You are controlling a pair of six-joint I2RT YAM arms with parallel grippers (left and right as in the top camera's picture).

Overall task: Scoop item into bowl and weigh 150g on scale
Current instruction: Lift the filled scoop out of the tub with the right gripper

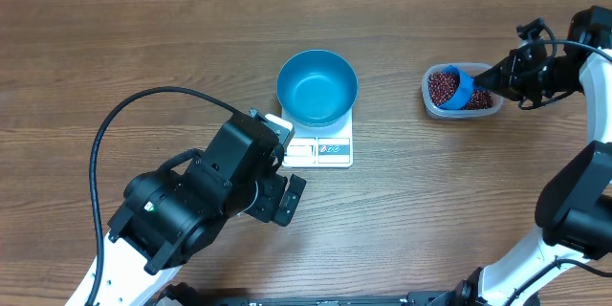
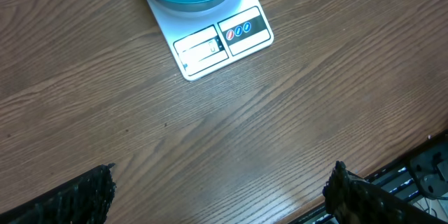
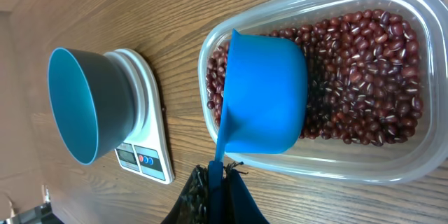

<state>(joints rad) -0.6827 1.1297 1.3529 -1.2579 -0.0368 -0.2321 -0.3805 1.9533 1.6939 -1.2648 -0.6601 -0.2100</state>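
Many small red beans (image 3: 364,77) lie in the clear tub (image 3: 392,175), well apart from the blue bowl (image 1: 316,87). The bowl sits empty on the white scale (image 1: 330,150). The right claw (image 3: 217,182) is shut tight on the handle of the blue scoop (image 3: 266,91), low in the tub. If the scoop tips on the way over, beans may spill on the worktop (image 1: 143,38). A bump could knock the bowl off. The left claw (image 2: 220,189) hangs wide open near the scale, holding nothing.
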